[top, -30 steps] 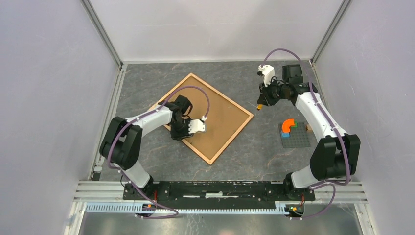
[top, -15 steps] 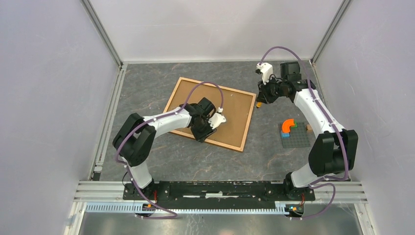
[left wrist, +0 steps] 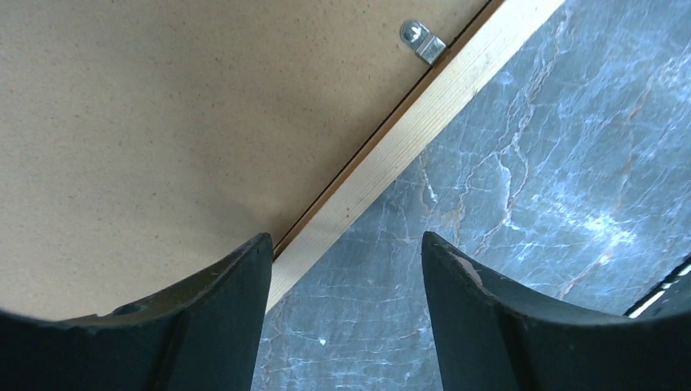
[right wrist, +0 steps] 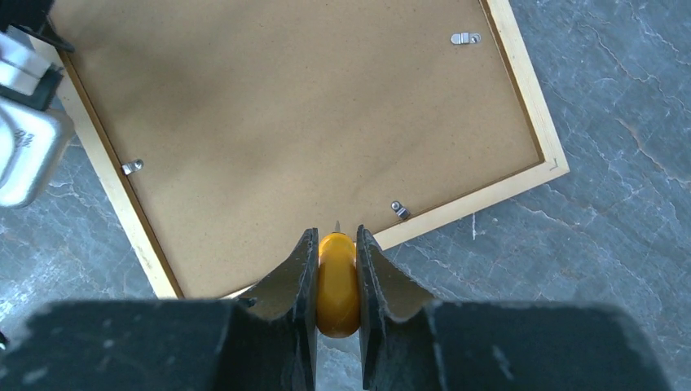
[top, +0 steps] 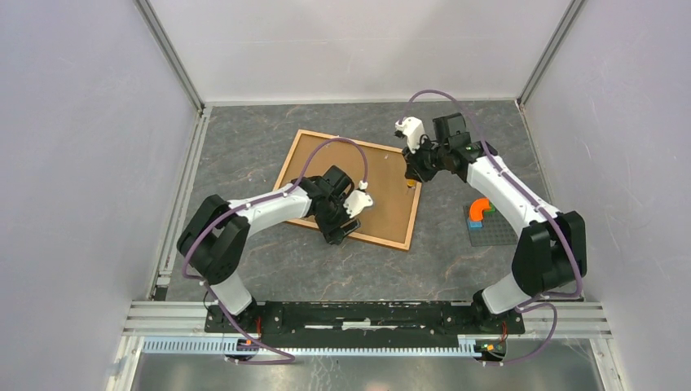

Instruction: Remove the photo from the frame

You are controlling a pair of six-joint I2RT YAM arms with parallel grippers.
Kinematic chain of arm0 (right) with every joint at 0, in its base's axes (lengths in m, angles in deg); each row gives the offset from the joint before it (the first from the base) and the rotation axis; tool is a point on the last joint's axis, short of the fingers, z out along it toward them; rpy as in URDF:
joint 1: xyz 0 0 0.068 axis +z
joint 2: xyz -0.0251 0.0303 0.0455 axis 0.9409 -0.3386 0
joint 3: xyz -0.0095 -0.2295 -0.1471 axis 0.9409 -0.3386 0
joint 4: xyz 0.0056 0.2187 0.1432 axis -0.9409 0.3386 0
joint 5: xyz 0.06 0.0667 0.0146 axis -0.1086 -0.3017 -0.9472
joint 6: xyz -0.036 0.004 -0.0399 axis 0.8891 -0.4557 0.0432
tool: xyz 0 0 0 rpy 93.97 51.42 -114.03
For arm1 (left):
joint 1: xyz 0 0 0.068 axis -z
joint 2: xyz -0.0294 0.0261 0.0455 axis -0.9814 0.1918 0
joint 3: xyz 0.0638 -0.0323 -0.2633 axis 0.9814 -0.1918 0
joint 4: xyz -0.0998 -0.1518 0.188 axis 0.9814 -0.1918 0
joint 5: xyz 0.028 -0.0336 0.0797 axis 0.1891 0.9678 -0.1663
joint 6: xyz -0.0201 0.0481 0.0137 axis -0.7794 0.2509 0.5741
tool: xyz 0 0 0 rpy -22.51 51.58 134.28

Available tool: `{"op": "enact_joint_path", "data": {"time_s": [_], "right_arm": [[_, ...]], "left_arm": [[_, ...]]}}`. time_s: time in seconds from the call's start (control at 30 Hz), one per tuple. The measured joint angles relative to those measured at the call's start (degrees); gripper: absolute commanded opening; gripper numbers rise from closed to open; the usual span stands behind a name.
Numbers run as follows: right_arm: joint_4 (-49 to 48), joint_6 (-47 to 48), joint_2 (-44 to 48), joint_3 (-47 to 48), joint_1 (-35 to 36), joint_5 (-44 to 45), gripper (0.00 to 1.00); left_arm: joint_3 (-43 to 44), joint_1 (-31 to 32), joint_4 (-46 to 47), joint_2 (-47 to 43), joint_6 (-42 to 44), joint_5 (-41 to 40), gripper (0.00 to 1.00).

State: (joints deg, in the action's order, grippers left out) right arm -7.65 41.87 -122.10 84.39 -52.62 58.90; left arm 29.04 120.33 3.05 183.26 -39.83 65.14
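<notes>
We've got the big orange-brown wooden picture frame [top: 383,183] face down mid-table, long axis roughly left-right; photo hidden under its brown fibreboard back [right wrist: 285,122]; right gripper [right wrist: 336,259] pinches a yellow-handled pointed tool [right wrist: 336,289], small metal clip [right wrist: 399,210] just ahead-right of the tip; left gripper [left wrist: 346,269] gapes empty over the near moulding; no readable writing.

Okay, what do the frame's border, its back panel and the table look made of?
Frame border: likely pale wood, matte, faint grain. Back panel: brown fibreboard, matte, finely speckled. Table: grey veined stone look, slight sheen; possibly printed laminate.
</notes>
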Motion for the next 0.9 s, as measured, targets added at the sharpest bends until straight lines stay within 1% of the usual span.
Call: {"op": "enact_joint_path", "data": {"time_s": [0.03,0.23,0.4,0.53,0.77,0.9], "right_arm": [[-0.3,-0.1,0.0,-0.2,0.6,0.6,0.00],[-2.5,-0.7,0.0,-2.6,2.5,5.8,0.00],[-3.3,-1.6,0.0,-4.2,3.0,10.2,0.00],[-6.1,-2.8,0.0,-5.3,3.1,12.7,0.00],[-9.9,-5.1,-0.6,-7.3,3.4,15.3,0.00],[-11.4,-6.1,-0.7,-7.6,3.5,17.1,0.00]], "left_arm": [[-0.6,0.0,0.3,-0.6,0.7,-0.2,0.77],[-2.5,-0.2,1.8,-1.2,2.8,-2.0,0.79],[-3.1,-0.2,3.5,-1.2,3.4,-3.4,0.76],[-3.4,-0.3,4.5,-1.2,4.0,-4.1,0.73],[-3.7,-0.3,5.4,-1.1,4.1,-4.7,0.73],[-4.0,-0.3,6.2,-1.1,4.1,-4.9,0.70]]}}
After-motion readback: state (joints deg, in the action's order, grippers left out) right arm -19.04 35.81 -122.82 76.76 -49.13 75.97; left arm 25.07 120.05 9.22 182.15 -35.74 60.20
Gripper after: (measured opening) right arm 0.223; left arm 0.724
